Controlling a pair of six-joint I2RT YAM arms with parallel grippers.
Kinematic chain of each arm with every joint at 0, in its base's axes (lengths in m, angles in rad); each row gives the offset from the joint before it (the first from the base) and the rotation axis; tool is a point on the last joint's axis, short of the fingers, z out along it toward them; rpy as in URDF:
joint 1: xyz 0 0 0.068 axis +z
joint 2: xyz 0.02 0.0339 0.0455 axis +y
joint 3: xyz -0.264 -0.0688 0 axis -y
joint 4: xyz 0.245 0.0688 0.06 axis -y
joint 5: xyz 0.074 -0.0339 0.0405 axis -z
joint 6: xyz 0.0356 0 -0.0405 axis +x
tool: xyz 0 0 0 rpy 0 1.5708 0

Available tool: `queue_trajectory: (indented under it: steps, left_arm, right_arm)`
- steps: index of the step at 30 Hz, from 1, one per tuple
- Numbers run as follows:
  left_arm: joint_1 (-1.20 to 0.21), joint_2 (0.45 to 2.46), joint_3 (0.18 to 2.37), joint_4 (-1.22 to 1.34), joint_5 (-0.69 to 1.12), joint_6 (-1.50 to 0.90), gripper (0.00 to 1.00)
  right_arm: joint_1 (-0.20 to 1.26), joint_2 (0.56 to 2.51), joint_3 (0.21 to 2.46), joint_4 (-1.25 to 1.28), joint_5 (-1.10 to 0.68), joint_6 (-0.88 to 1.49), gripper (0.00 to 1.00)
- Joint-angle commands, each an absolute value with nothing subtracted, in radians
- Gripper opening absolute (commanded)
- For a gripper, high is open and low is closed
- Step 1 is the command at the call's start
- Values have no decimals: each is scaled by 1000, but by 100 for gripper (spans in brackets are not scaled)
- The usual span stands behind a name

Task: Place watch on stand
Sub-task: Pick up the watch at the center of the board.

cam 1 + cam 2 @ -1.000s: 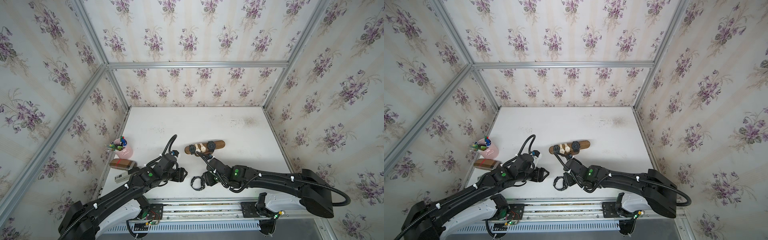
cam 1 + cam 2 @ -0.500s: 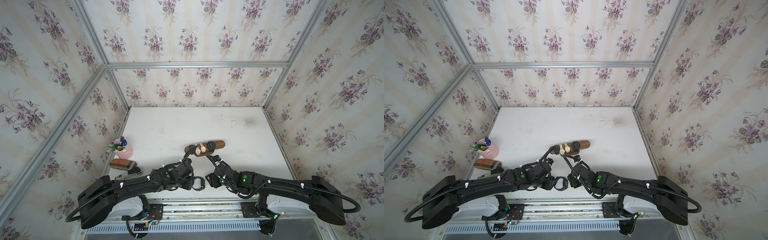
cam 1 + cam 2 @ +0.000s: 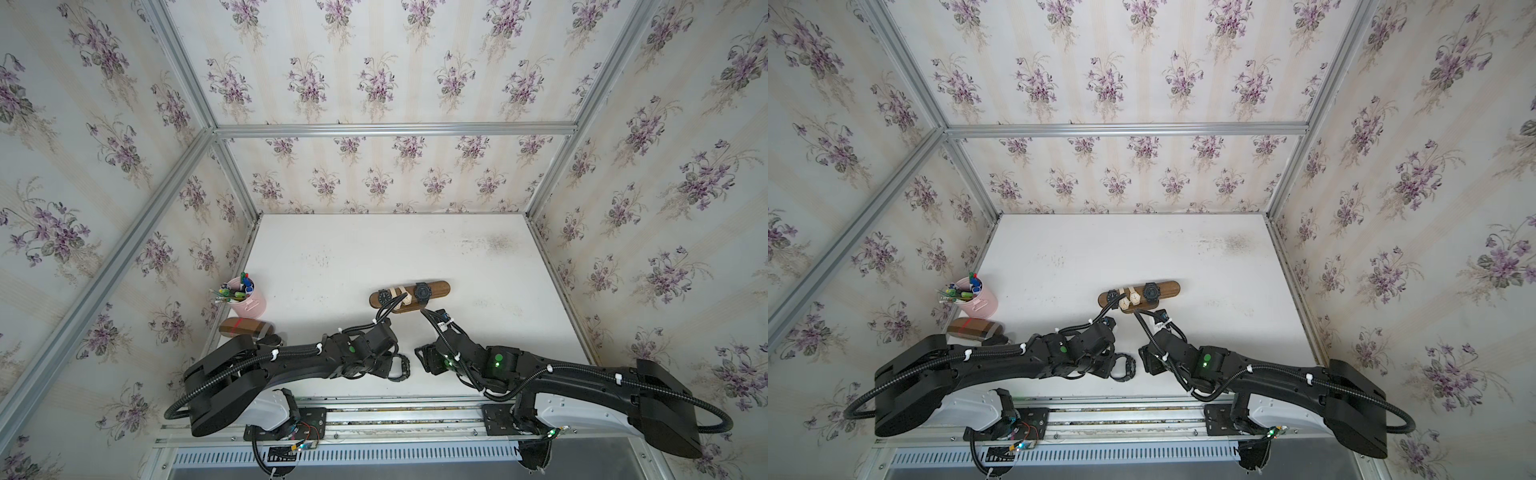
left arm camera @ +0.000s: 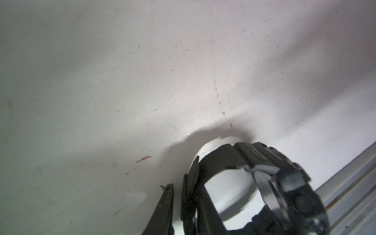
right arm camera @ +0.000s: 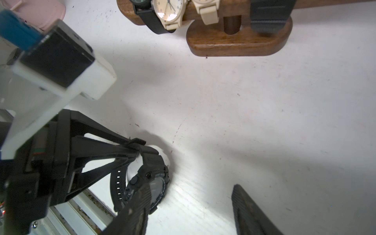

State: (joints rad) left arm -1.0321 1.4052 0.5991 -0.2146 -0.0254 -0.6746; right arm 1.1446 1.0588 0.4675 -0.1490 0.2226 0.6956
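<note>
While the left pincer (image 5: 138,149) pinches its two fingers together on the strap of the black watch (image 5: 150,183), the watch stands on edge on the white table (image 3: 374,249), close to the front rail (image 4: 345,183) and not on the stand. Facing it from nearby, the right pincer (image 5: 193,213) holds nothing, and we see its fingers (image 5: 250,211) spread wide apart. Farther back, well apart from the gripped watch, sits the dark wooden stand (image 3: 438,288), whose bar already carries four watches (image 3: 1151,291) — two black, two beige. Off by the left wall we find a pink cup (image 3: 251,303) of pens and, just beside it, a brown box (image 3: 245,327) with red tape.
</note>
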Motion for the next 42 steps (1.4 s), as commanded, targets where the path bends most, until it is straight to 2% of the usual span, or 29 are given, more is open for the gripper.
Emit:
queue_trajectory:
  steps: [1, 5, 7, 15, 19, 28, 31, 39, 42]
  left_arm:
    - [-1032, 1409, 596, -176, -38, -692, 17]
    - [-1032, 1376, 561, -112, -56, -704, 4]
    - [-1032, 1331, 528, -58, -78, -715, 2]
    - [-1032, 1203, 427, 190, -106, -722, 0]
    - [-1032, 1176, 401, 330, -100, -718, 1]
    - [-1031, 1125, 430, 375, -147, -667, 1]
    - [-1031, 1118, 444, 376, -143, -655, 1]
    - [-1032, 1108, 429, 384, -135, -661, 1]
    - [-1033, 1104, 427, 391, -137, -662, 1]
  right_arm:
    - [1146, 1044, 463, -117, 239, 727, 65]
    - [1145, 1022, 460, -101, 215, 740, 66]
    - [1145, 994, 446, -70, 181, 755, 70]
    - [1146, 795, 345, 125, 145, 831, 81]
    - [1146, 723, 308, 215, 165, 844, 83]
    - [1146, 730, 341, 209, 164, 834, 84]
    - [1145, 754, 360, 206, 164, 825, 83]
    - [1146, 793, 403, 186, 179, 802, 65]
    - [1145, 807, 412, 175, 183, 800, 64]
